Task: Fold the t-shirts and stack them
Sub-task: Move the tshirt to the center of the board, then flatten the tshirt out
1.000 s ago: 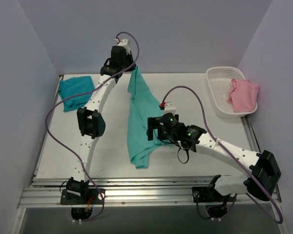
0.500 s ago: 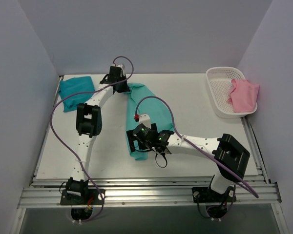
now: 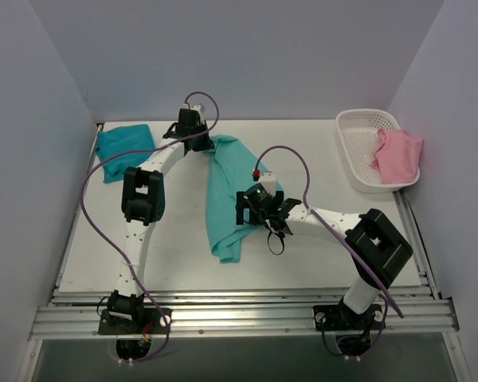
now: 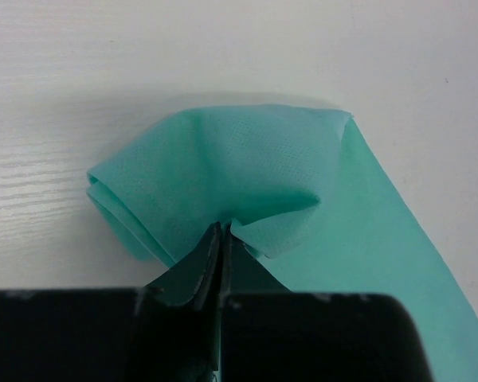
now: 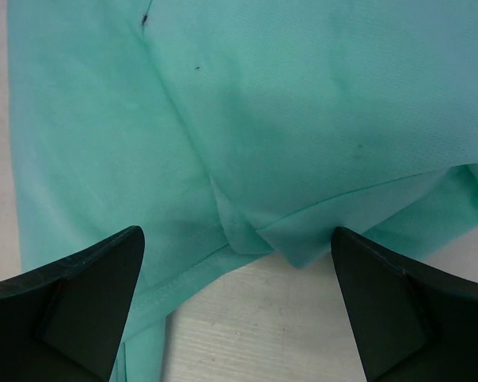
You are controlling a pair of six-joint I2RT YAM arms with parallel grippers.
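From above, the mint t-shirt (image 3: 223, 199) lies in a long strip on the surface (image 3: 183, 263), the folded teal t-shirt (image 3: 123, 150) well to its left; the left wrist view shows the left tool (image 4: 221, 243) pinching its bunched end, the right wrist view the right tool (image 5: 235, 247) spread wide over its hem.

Loose t-shirt (image 3: 223, 208) lies across the middle of the table (image 3: 303, 270); folded t-shirt (image 3: 121, 150) sits far left; basket (image 3: 352, 151), far right, holds a cloth (image 3: 398, 155).
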